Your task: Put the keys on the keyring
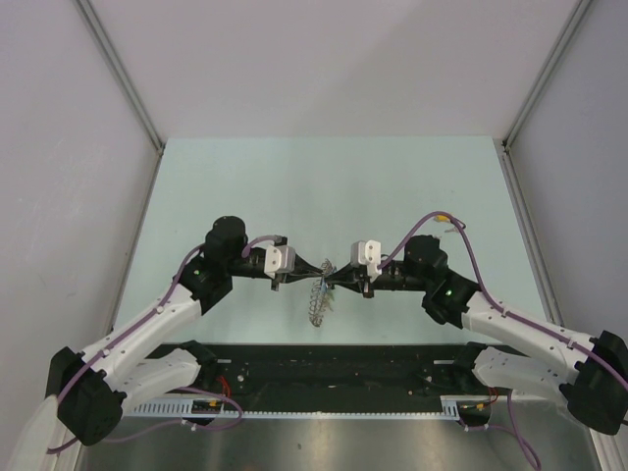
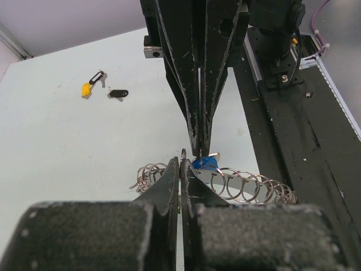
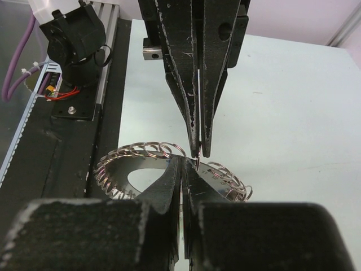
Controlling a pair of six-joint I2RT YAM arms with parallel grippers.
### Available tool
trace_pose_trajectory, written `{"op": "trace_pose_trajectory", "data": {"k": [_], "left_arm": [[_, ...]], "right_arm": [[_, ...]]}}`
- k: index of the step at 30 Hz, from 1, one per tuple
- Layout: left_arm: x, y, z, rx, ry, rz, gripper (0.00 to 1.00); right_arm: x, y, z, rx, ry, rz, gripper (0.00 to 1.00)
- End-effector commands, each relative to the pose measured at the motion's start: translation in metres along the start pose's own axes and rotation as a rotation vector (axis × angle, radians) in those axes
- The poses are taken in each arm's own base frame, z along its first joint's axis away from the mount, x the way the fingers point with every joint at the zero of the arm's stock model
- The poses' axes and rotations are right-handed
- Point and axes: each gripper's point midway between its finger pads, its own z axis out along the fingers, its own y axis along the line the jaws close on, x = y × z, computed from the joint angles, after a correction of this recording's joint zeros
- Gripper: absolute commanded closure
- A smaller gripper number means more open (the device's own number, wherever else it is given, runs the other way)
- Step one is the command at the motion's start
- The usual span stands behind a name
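On a pale green table (image 1: 294,186), two black robot arms reach inward from the left and right until their tips almost meet near the middle.

The left gripper (image 1: 316,275) is clenched tight, with no gap between its fingers. Just beneath the meeting tips is the large silver-grey metal keyring (image 1: 318,302) with a coiled, chain-like edge, seen almost edge-on from above. The left gripper's tips sit right at the ring's coils and seem to pinch one loop, though the close views do not settle this.

A small key with a blue plastic tag (image 2: 204,164) lies against the ring, directly under the right gripper (image 1: 339,281), which is also clamped shut.

Well away from the ring, a yellow-tagged key (image 2: 87,89) and a black-tagged key (image 2: 119,93) lie side by side on the table.
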Motion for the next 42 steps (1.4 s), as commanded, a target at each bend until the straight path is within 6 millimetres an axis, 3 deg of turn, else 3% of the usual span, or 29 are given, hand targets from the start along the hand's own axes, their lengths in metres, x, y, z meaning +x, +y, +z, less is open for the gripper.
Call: {"op": "trace_pose_trajectory", "data": {"k": [1, 12, 42], "left_arm": [[-0.03, 0.006, -0.001, 0.006, -0.07, 0.078, 1.0], [-0.028, 0.006, -0.001, 0.007, -0.064, 0.074, 0.99], [-0.031, 0.004, -0.001, 0.021, -0.076, 0.069, 1.0]], "right_arm": [[-0.011, -0.007, 0.0, 0.028, -0.023, -0.041, 1.0], [-0.024, -0.012, -0.012, 0.087, -0.038, -0.055, 1.0], [-0.011, -0.015, -0.006, 0.078, -0.013, -0.029, 1.0]]}}
